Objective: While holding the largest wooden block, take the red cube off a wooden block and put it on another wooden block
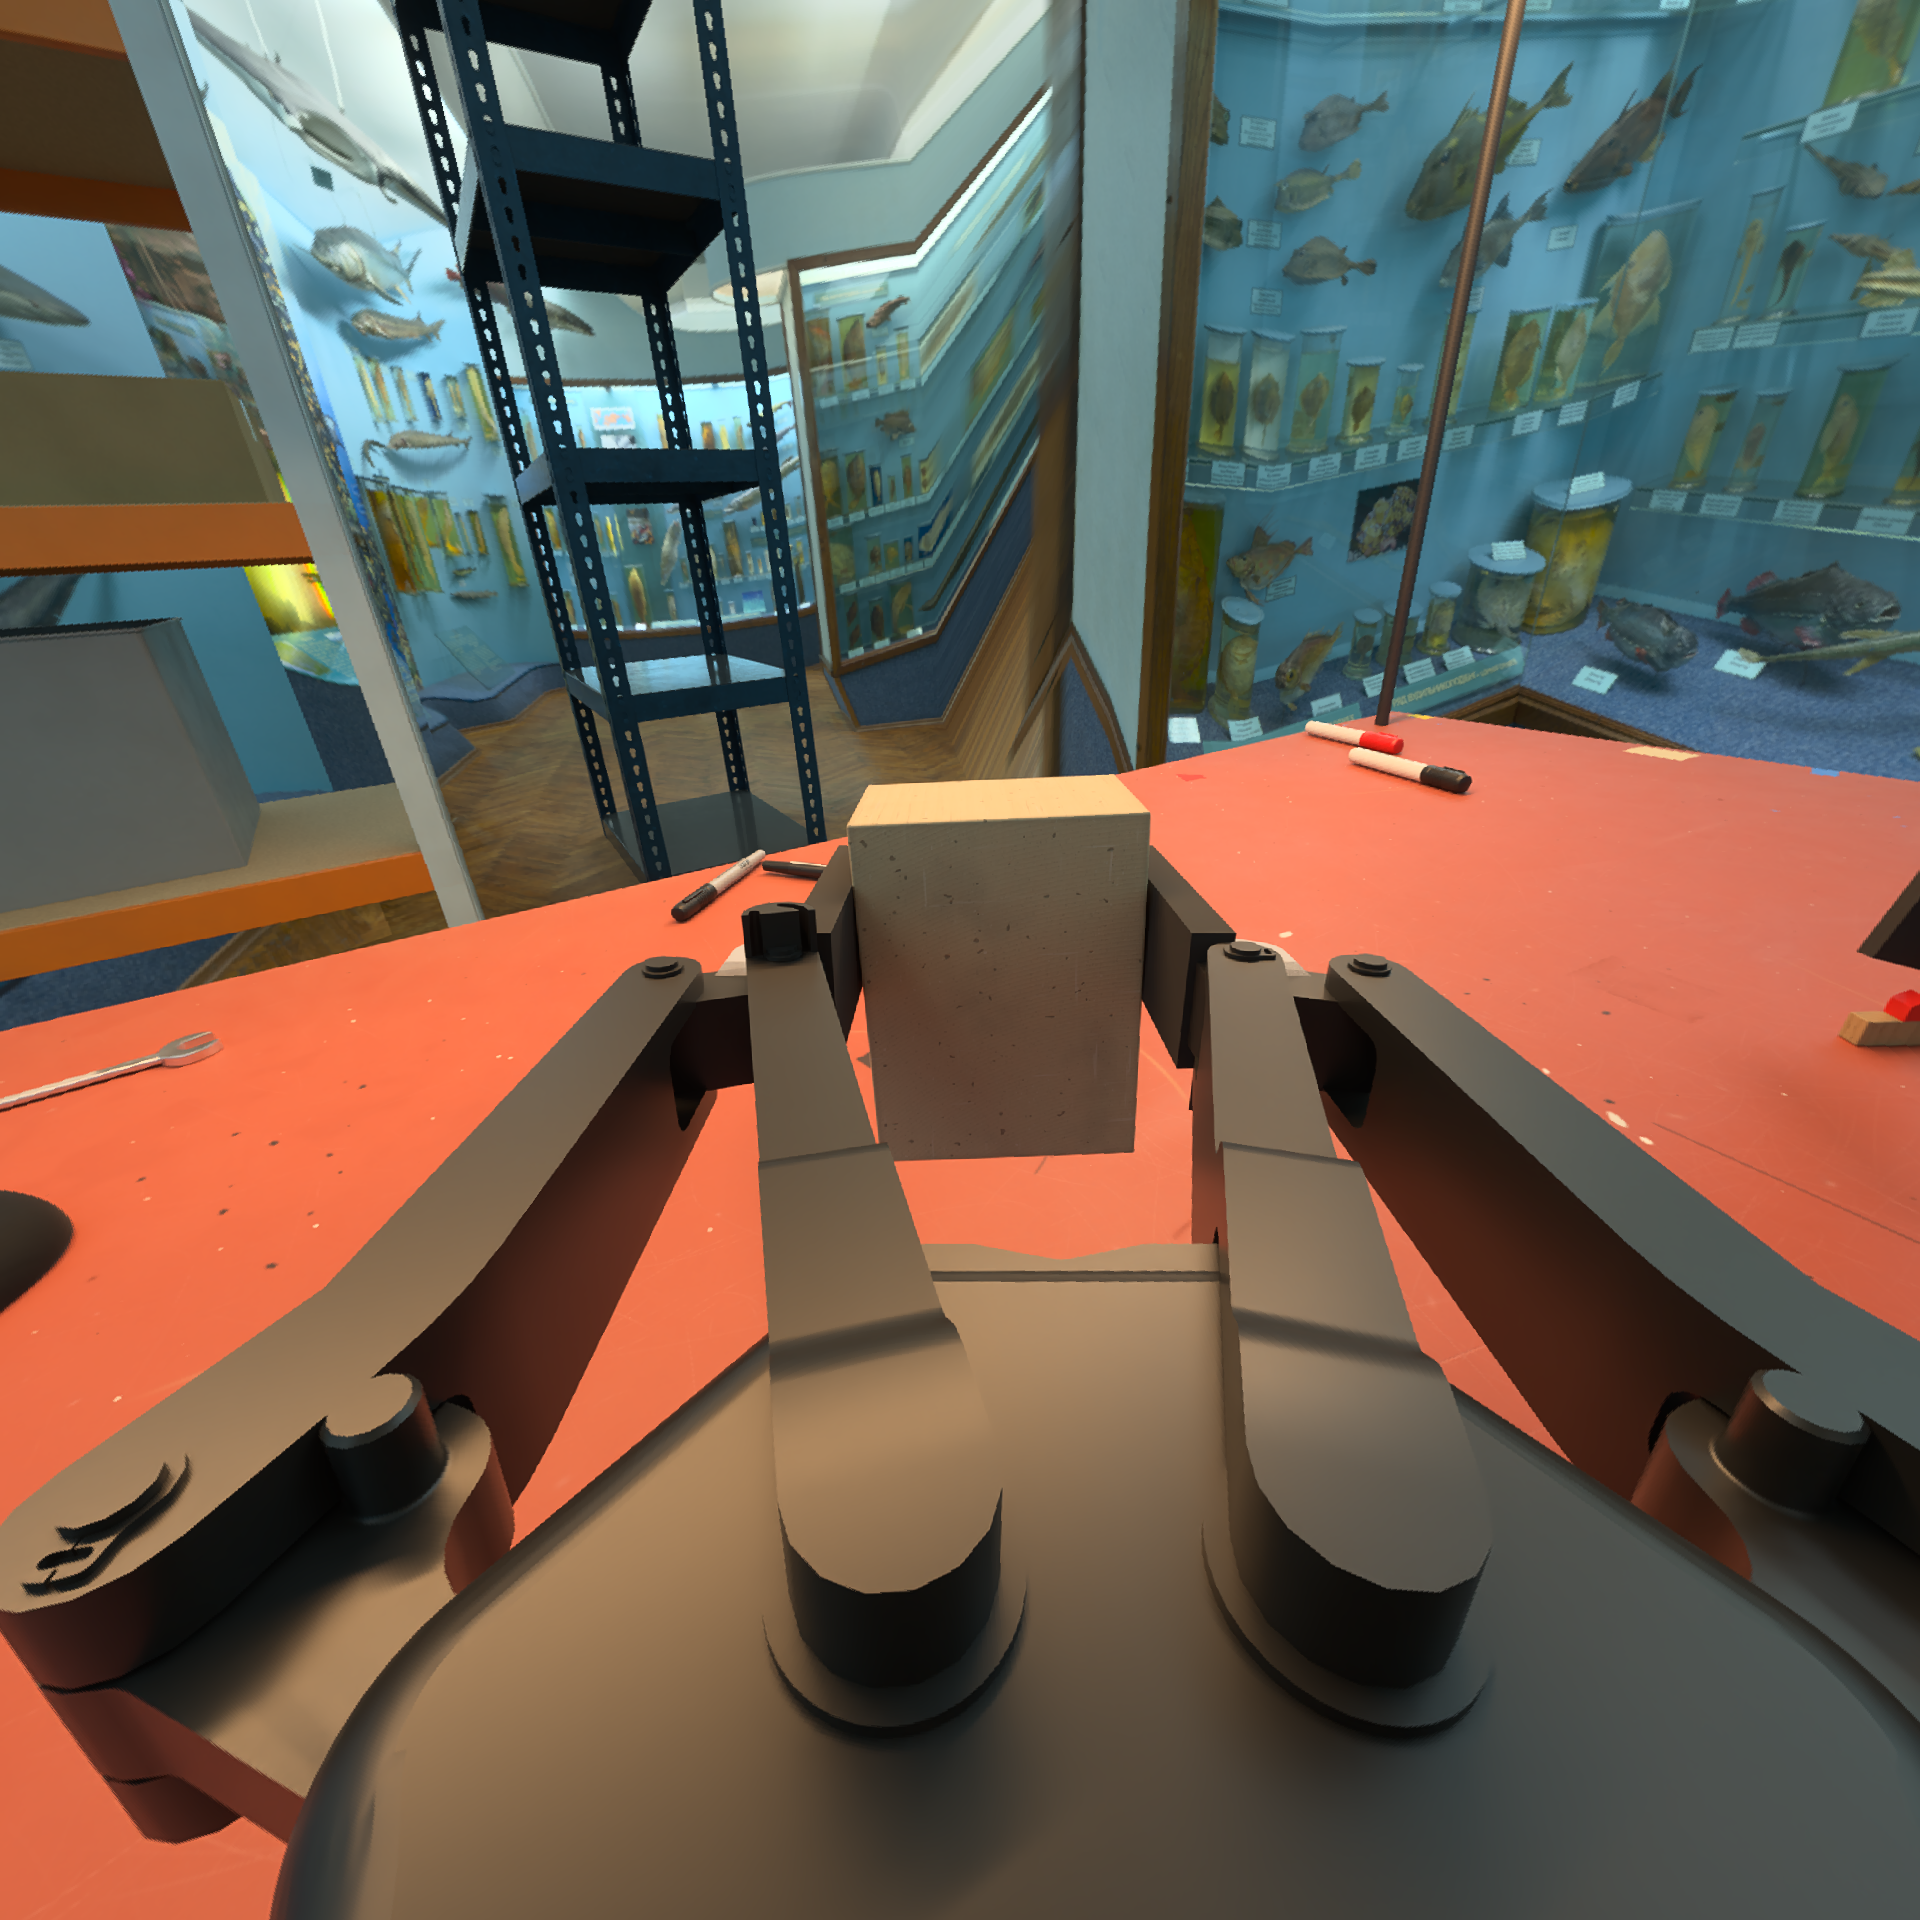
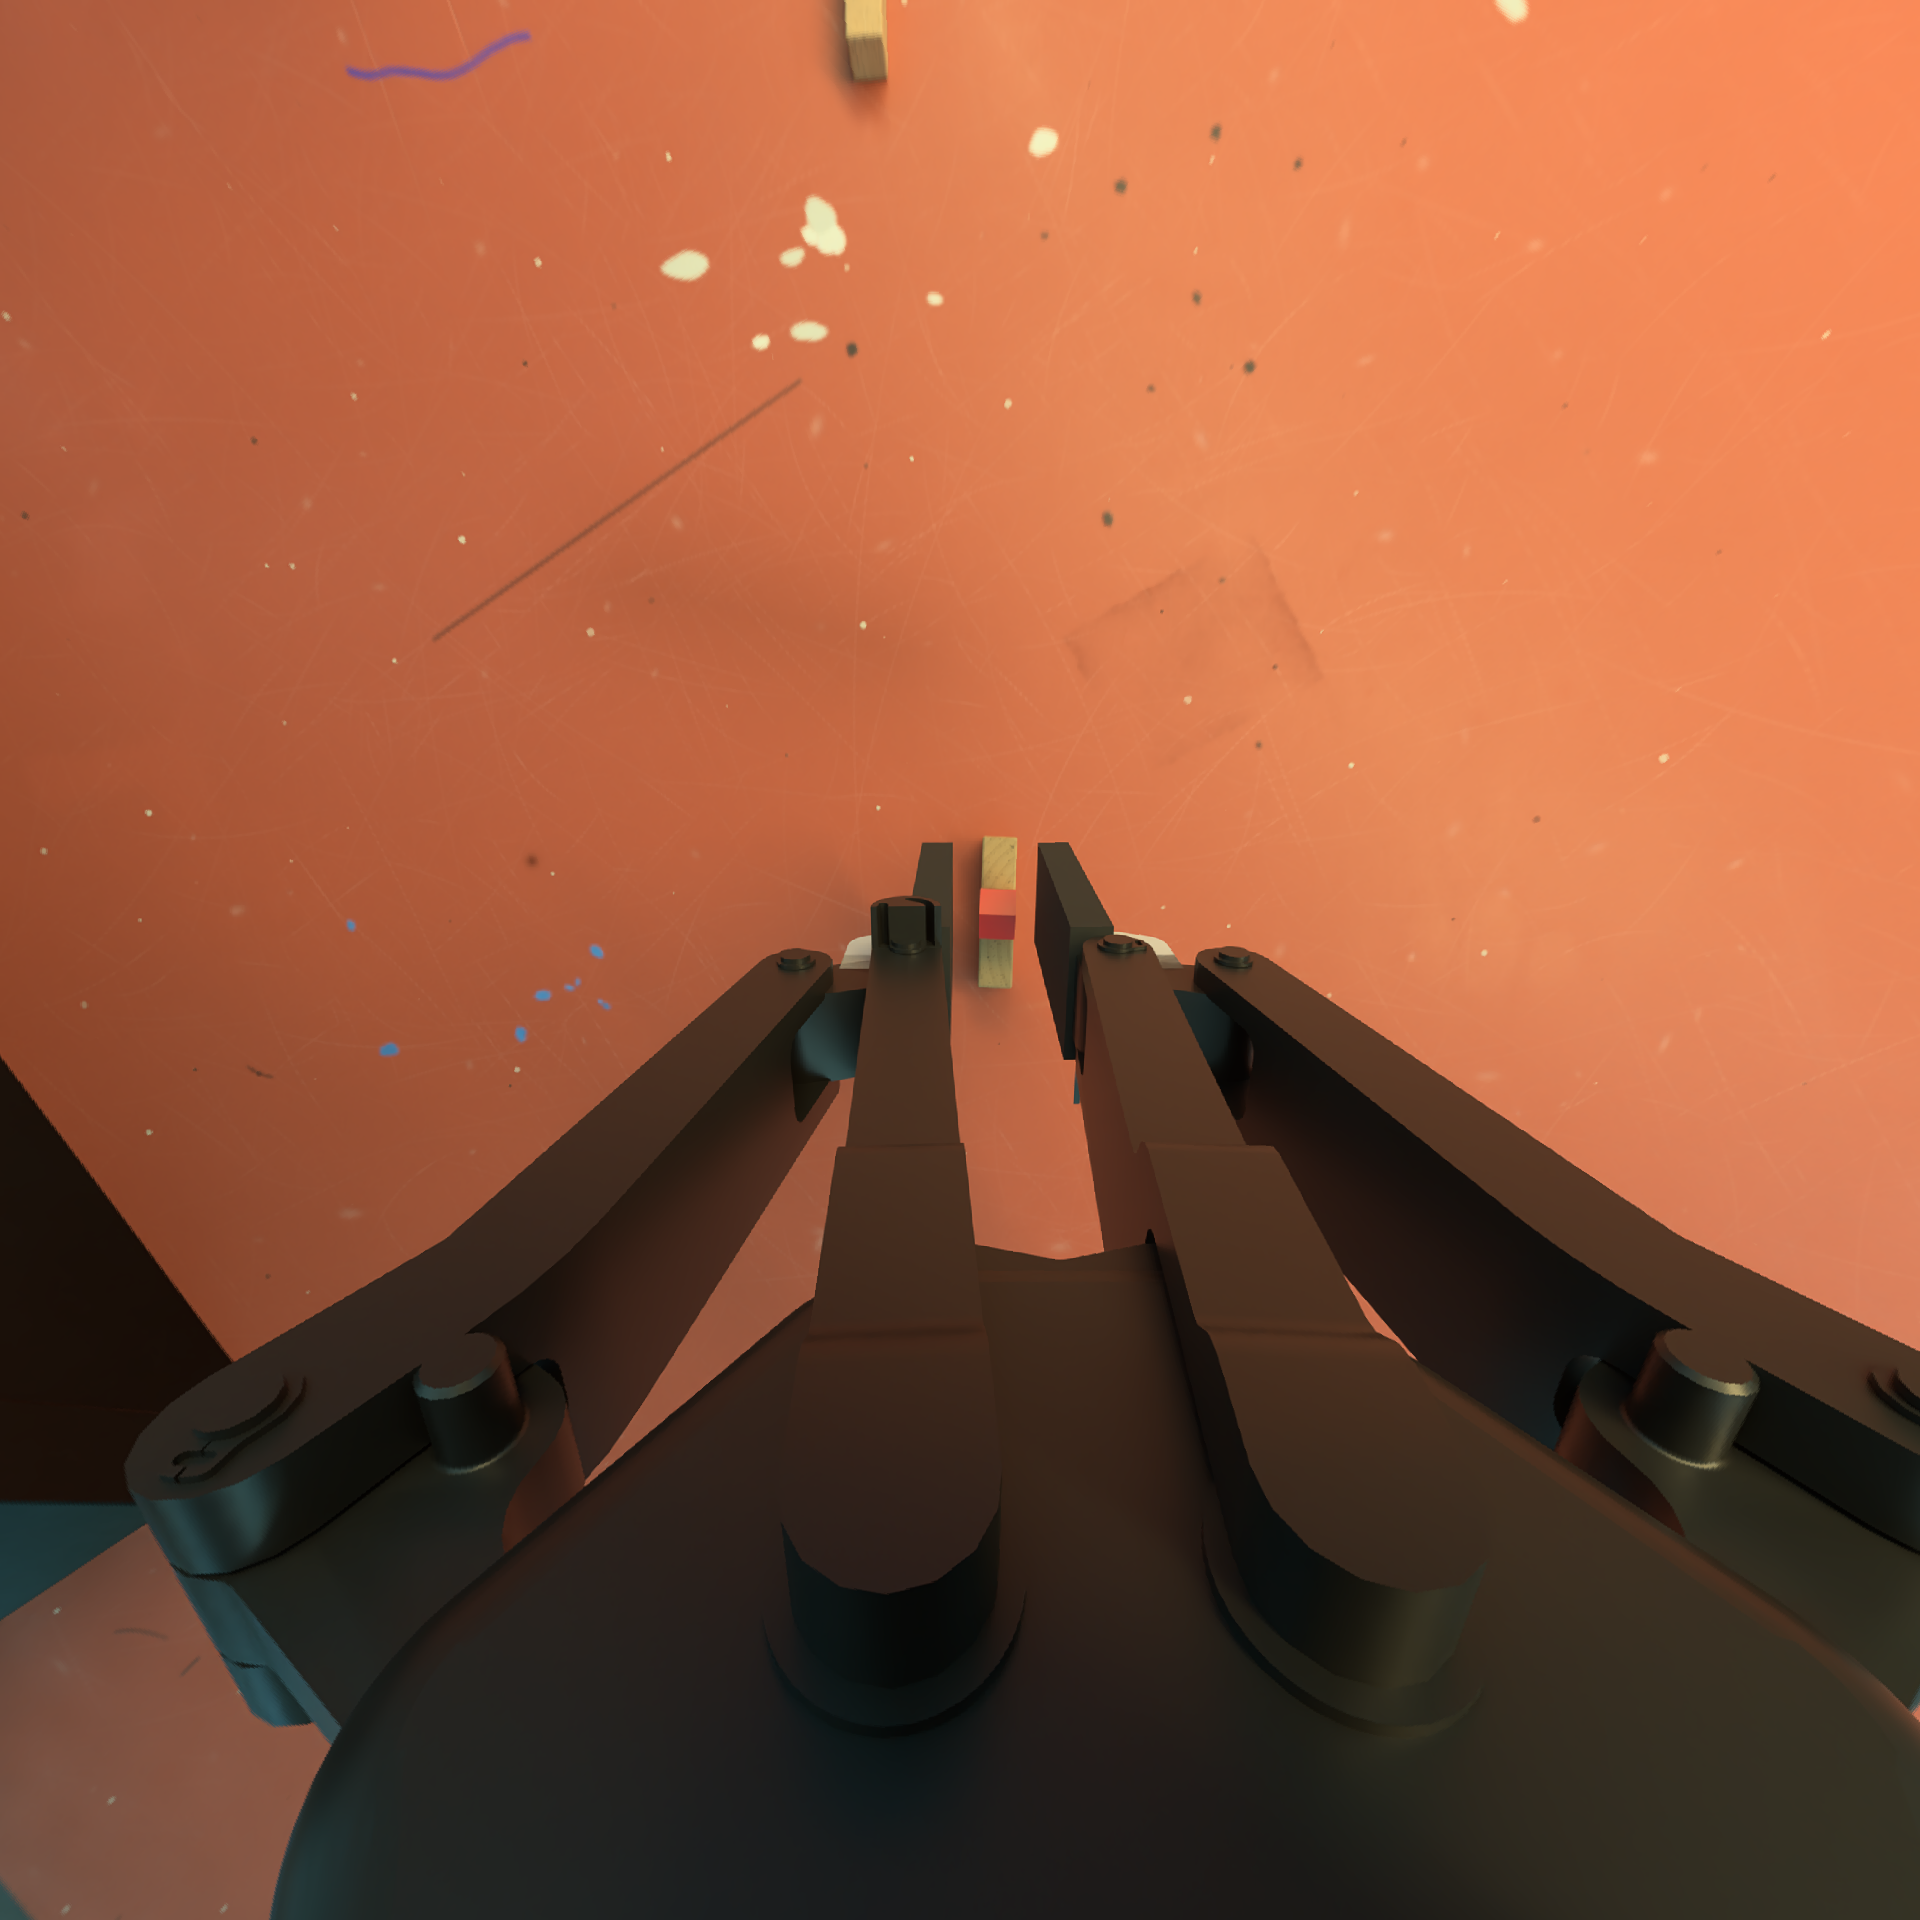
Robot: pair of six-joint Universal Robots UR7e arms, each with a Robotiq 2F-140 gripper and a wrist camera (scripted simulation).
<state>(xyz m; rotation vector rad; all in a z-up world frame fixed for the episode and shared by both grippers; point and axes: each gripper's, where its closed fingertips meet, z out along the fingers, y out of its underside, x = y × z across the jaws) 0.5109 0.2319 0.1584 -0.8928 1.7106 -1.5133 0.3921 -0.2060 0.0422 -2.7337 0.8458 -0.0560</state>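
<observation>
My left gripper (image 1: 1000, 894) is shut on the largest wooden block (image 1: 997, 977), a pale upright block held above the red table (image 1: 520, 1143). My right gripper (image 2: 994, 864) points down at the table and is open. Between its fingers I see the red cube (image 2: 997, 914) sitting on a thin wooden block (image 2: 998, 966), with a gap on both sides. Another wooden block (image 2: 864, 42) lies farther ahead at the top edge. In the left wrist view the red cube (image 1: 1903, 1006) and its block (image 1: 1875, 1031) show at the far right edge.
Two white markers (image 1: 1356, 738) (image 1: 1411, 771) lie at the table's far edge, and a black marker (image 1: 717, 886) lies near the left edge. A metal tool (image 1: 114, 1065) lies at the left. Shelving (image 1: 644, 468) stands beyond the table.
</observation>
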